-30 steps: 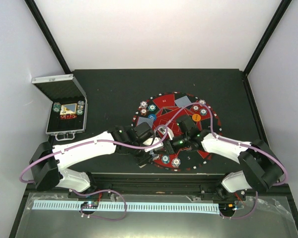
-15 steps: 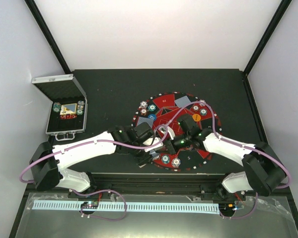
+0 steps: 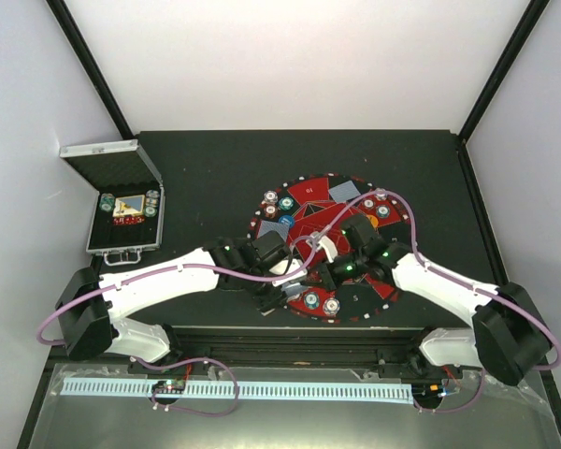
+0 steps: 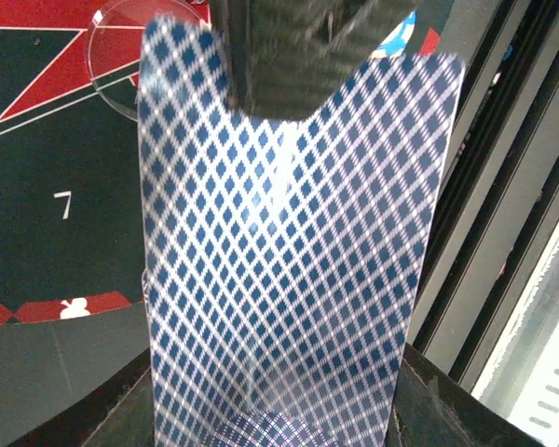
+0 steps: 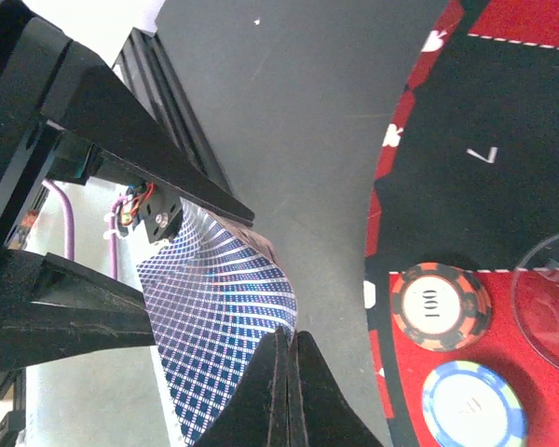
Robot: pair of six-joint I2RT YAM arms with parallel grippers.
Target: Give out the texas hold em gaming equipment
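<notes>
Playing cards (image 4: 289,279) with a blue diamond-patterned back stand between the dark jaws of my left gripper (image 4: 279,410), which is shut on them. They fill most of the left wrist view. My right gripper (image 5: 289,358) is shut, and its tips pinch the edge of the front card (image 5: 214,317), which bows outward. In the top view both grippers, left (image 3: 279,281) and right (image 3: 320,271), meet over the near left part of the mat (image 3: 309,192). A red chip (image 5: 441,305) and a blue chip (image 5: 473,402) lie on the mat beside my right fingers.
More chip stacks (image 3: 273,201) sit round the mat's rim. A clear round disc (image 5: 550,289) lies on the red field. The open silver case (image 3: 122,223) stands at the far left. Black rails (image 3: 290,337) run along the table's near edge.
My right arm has moved slightly right, away from the left gripper, and its jaws have closed on the card's edge. The left arm has stayed in place.
</notes>
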